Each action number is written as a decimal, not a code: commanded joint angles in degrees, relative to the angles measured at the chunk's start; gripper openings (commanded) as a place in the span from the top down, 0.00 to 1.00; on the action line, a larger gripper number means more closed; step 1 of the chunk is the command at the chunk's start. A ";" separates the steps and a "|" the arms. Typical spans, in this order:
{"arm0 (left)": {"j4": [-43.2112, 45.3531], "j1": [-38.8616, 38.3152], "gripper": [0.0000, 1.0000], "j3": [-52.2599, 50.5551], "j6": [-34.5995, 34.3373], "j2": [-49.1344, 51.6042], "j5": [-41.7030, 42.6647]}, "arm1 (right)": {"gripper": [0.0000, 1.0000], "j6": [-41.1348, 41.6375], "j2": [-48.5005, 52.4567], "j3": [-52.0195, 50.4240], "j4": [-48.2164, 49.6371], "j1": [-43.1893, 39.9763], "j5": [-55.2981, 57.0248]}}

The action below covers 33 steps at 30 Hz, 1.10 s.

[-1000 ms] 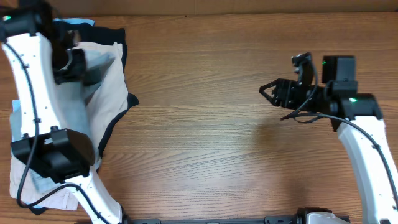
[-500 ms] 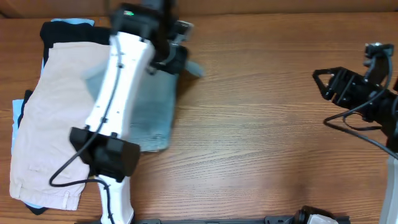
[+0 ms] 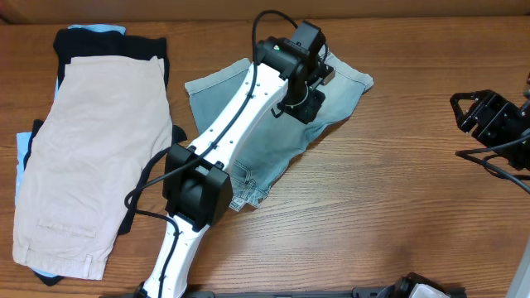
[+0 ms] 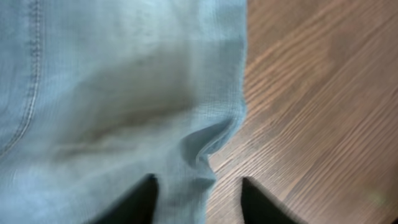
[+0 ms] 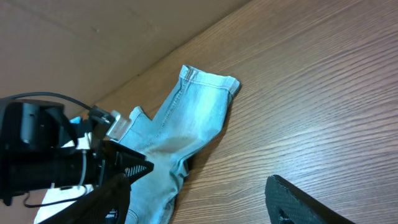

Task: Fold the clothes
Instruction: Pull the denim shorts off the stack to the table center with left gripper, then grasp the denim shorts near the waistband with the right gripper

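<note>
The light-blue denim shorts (image 3: 273, 132) lie loosely spread on the wooden table (image 3: 397, 215), at the upper middle of the overhead view. My left gripper (image 3: 304, 98) is low over their right part. In the left wrist view its fingers (image 4: 199, 202) stand apart, astride a puckered fold at the denim's edge (image 4: 124, 93). My right gripper (image 3: 479, 113) is open and empty at the far right, well away from the shorts. The right wrist view (image 5: 199, 205) shows one denim leg (image 5: 186, 118) ahead of it.
A pile of clothes lies at the left: beige shorts (image 3: 91, 149) on top, a black garment (image 3: 153, 50) and pale-blue cloth (image 3: 23, 157) under them. The left arm (image 3: 232, 141) crosses over the denim shorts. Bare table (image 5: 311, 99) shows between shorts and right gripper.
My left arm has swung from the pile at the left to the table's middle, bringing the denim shorts with it. My right gripper has drawn back to the right edge.
</note>
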 commanded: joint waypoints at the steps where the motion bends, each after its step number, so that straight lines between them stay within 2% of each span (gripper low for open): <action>1: -1.38 5.44 0.20 4.42 -2.29 -4.02 0.35 | 0.25 -0.07 -0.26 0.92 0.04 0.72 0.37; 3: -3.32 8.96 0.01 6.45 -2.71 -6.21 0.42 | 0.25 -0.07 -0.26 0.92 0.11 2.34 0.37; 8: -8.44 19.41 0.00 10.82 -2.69 -11.96 0.63 | 0.25 -0.20 0.70 0.87 1.90 12.35 0.50; 14: -12.28 30.60 0.00 11.30 -2.69 -16.55 0.63 | 0.24 6.27 6.86 0.87 8.68 33.83 10.14; 18: -14.71 36.04 0.00 10.97 -2.43 -16.65 0.35 | 0.24 11.37 15.37 0.87 15.87 49.33 16.11; 26: -15.21 40.17 0.00 10.05 -1.62 -16.65 -0.11 | 0.23 20.06 34.49 0.90 29.83 69.02 25.64; 33: -15.69 40.48 0.00 9.51 -0.50 -16.65 -2.95 | 0.13 21.31 45.00 1.27 35.26 78.95 34.88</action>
